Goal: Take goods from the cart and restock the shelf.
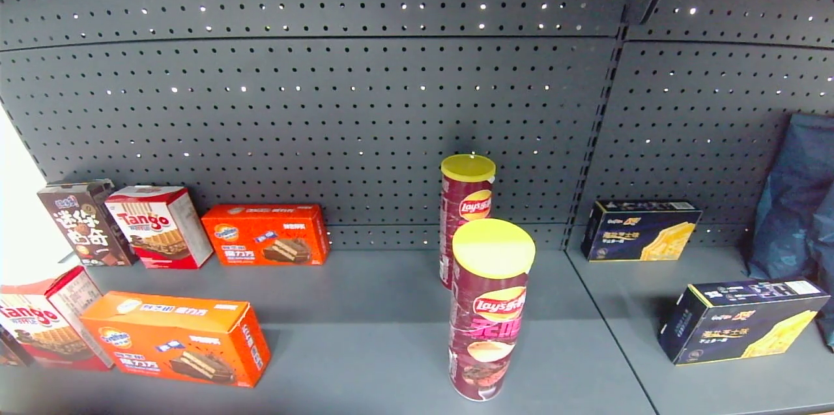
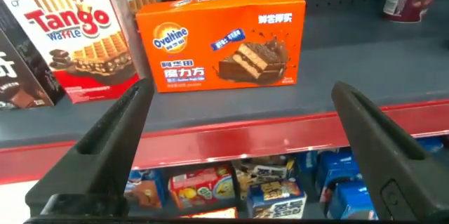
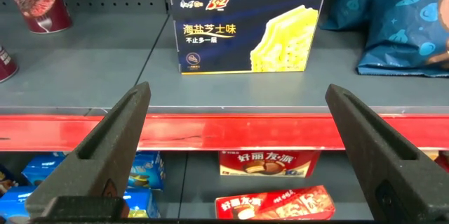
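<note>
The left jaws are spread wide and empty in front of the shelf's (image 1: 365, 298) red front edge (image 2: 210, 143), facing an orange wafer box (image 2: 221, 41) that stands beside a red waffle box (image 2: 74, 38). The right jaws are likewise spread and hold nothing, facing a dark-blue cracker box (image 3: 245, 27) with blue bags (image 3: 396, 20) just beside it. On the shelf, two chip cans stand upright mid-shelf, the front can (image 1: 490, 311) just ahead of the rear can (image 1: 465, 206), between the orange boxes and the dark-blue ones.
</note>
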